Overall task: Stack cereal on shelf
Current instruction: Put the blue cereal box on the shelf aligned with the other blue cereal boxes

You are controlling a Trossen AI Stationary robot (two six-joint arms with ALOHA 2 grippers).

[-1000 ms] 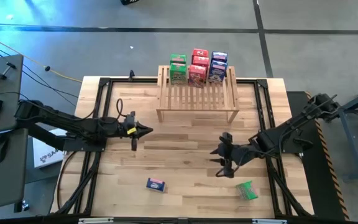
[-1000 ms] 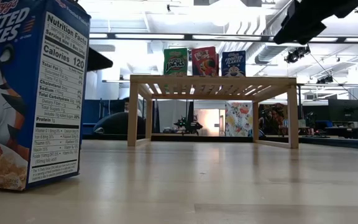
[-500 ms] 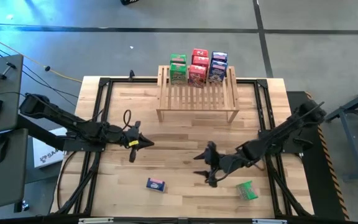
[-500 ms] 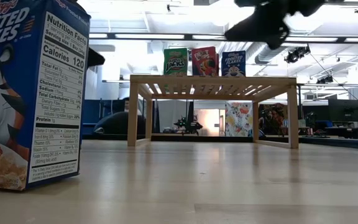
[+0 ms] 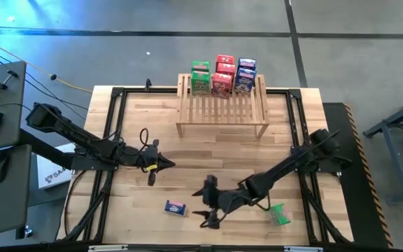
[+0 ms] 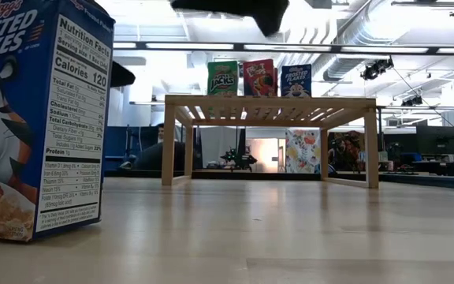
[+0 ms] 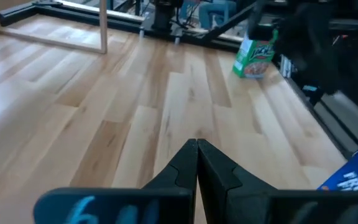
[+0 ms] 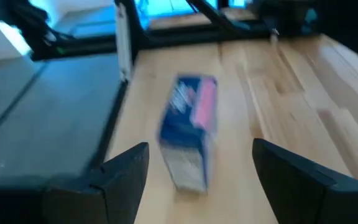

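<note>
Green [image 5: 201, 77], red [image 5: 222, 75] and blue [image 5: 245, 73] cereal boxes stand along the far part of the light-wood shelf [image 5: 222, 112]. A blue cereal box [image 5: 176, 207] stands on the table near the front edge and fills the left of the low view [image 6: 38, 118]. My right gripper [image 5: 201, 208] hovers open just to its right, fingers pointing at it and touching nothing. In the right wrist view the blue box [image 8: 188, 130] is just ahead of the fingers. A green box [image 5: 278, 214] lies near the front right. My left gripper [image 5: 168, 165] hangs shut at mid-left.
A black frame [image 5: 117, 94] runs round the wooden table. The shelf's legs [image 6: 169, 142] stand at the far middle, with bare wood between them and the grippers. My right arm [image 5: 292, 168] stretches slantwise past the far side of the green box.
My right gripper has swept from the right middle of the table toward the near left, coming up beside the blue box, and its fingers stand wider apart. My left gripper has drifted a little toward the near edge, still shut.
</note>
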